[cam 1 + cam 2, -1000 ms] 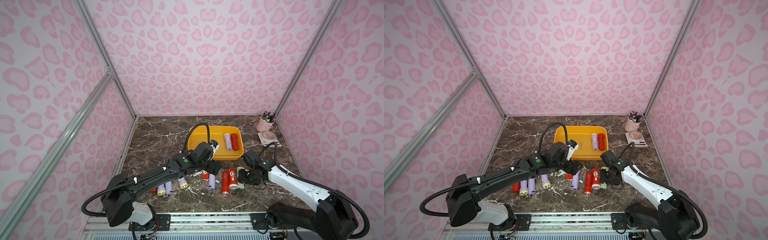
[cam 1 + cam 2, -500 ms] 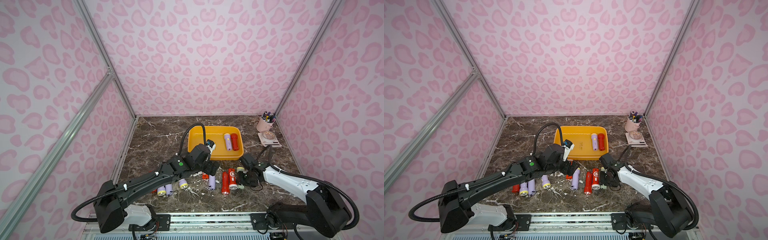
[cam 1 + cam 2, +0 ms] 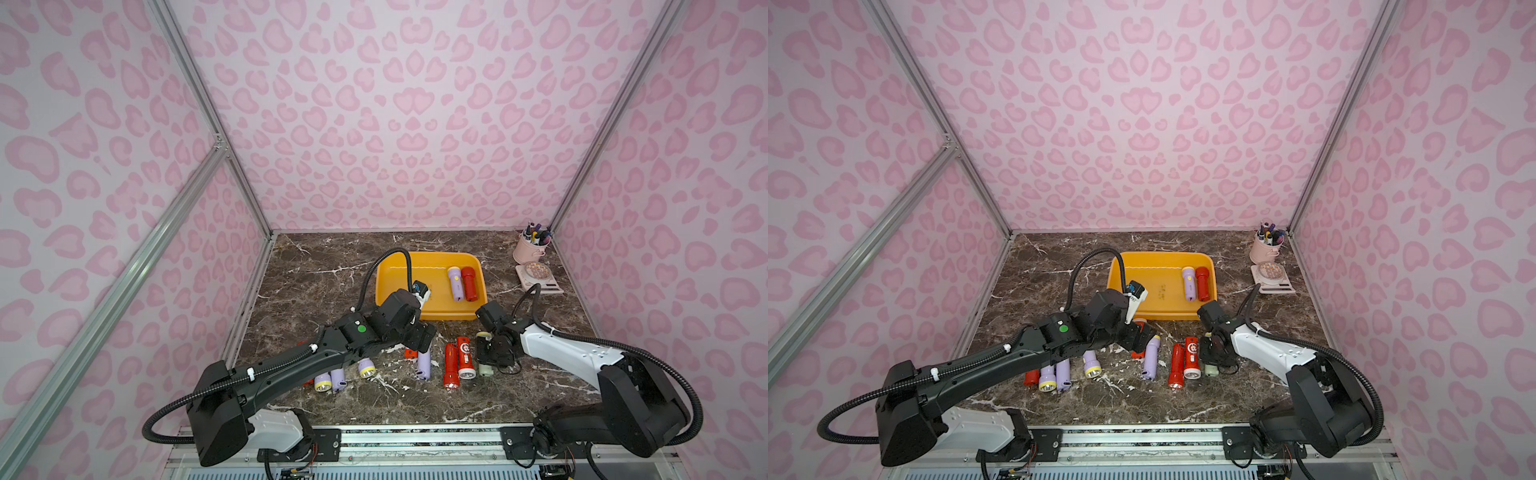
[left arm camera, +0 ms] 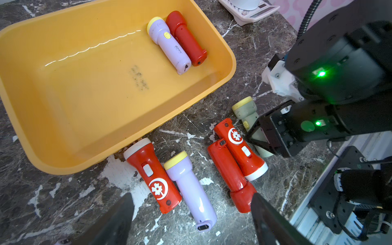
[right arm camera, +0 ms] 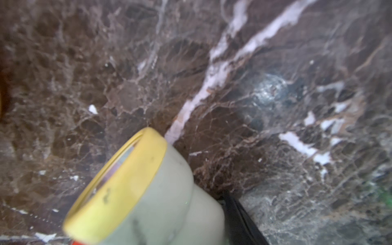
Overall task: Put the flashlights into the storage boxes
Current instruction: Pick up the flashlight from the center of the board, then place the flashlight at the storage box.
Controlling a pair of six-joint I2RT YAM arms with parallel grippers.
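Observation:
The yellow-orange storage box point(image 3: 424, 316) point(image 3: 1154, 313) point(image 4: 231, 63) holds a lilac flashlight point(image 3: 455, 283) point(image 4: 167, 44) and a red one point(image 3: 468, 282) point(image 4: 186, 38). In front of it, my right gripper point(image 3: 488, 353) point(image 3: 1214, 353) is shut on the pale green flashlight point(image 3: 484, 369) point(image 4: 245, 110) point(image 5: 159, 201), which lies on the marble; one finger point(image 5: 239, 218) shows beside it. My left gripper point(image 3: 419, 338) point(image 3: 1138, 336) point(image 4: 192, 197) hangs open over a lilac flashlight point(image 3: 423, 365) point(image 4: 191, 191). A labelled red one point(image 4: 152, 176) lies next to that lilac flashlight. Two red ones point(image 3: 450, 365) point(image 3: 465, 357) lie beyond.
Several more flashlights point(image 3: 338, 379) point(image 3: 1063, 374) lie under the left arm at the front left. A pink pen cup point(image 3: 534, 249) point(image 3: 1268, 249) and a small scale point(image 3: 538, 276) point(image 3: 1273, 276) stand at the back right. Pink walls close three sides.
My right gripper's jaws have closed on the pale green flashlight. The left arm has barely shifted and stays open.

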